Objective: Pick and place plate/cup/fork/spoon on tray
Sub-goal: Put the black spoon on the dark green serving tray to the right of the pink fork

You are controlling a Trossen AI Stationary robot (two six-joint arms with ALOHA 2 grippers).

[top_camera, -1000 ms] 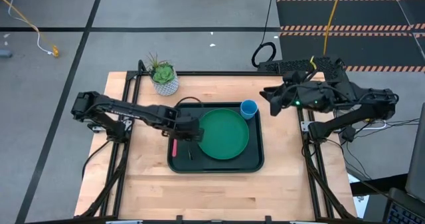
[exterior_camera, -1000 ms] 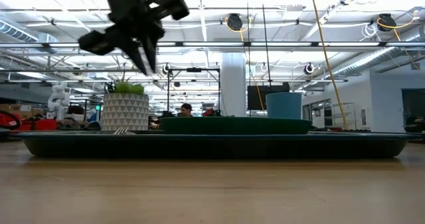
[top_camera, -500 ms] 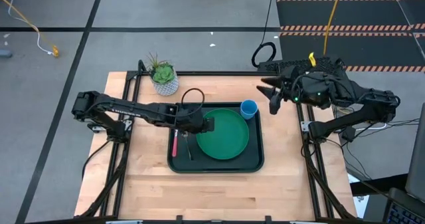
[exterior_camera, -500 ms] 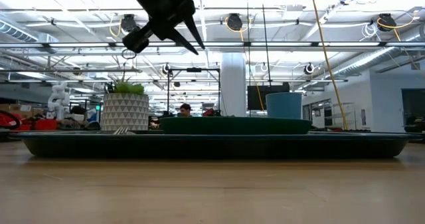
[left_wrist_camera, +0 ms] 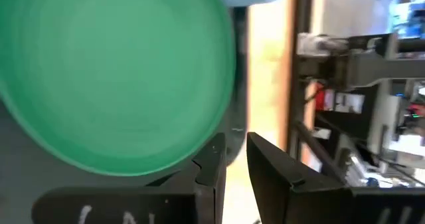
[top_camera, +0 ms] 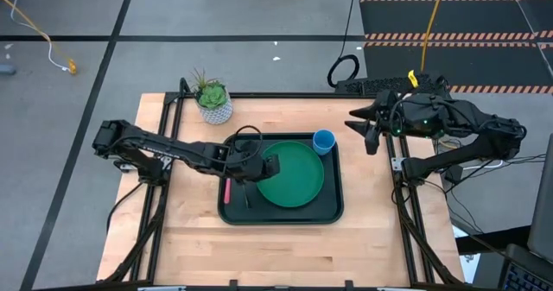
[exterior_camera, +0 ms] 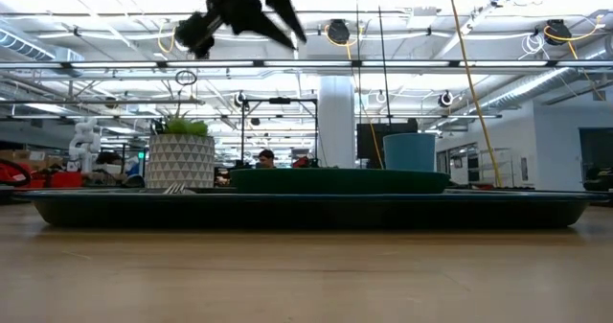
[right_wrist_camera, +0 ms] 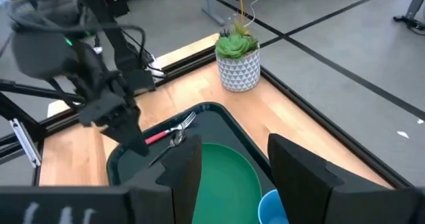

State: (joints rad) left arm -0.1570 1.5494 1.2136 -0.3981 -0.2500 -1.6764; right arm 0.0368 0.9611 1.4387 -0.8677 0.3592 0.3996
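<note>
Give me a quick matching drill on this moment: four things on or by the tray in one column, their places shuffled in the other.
1. plate
2. cup
3. fork
4. plant pot

a. on the bare table beyond the tray's far left corner
b. in the tray's far right corner
c. along the tray's left side
d. filling the tray's middle and right

Pairs: 1-d, 2-b, 3-c, 4-a
</note>
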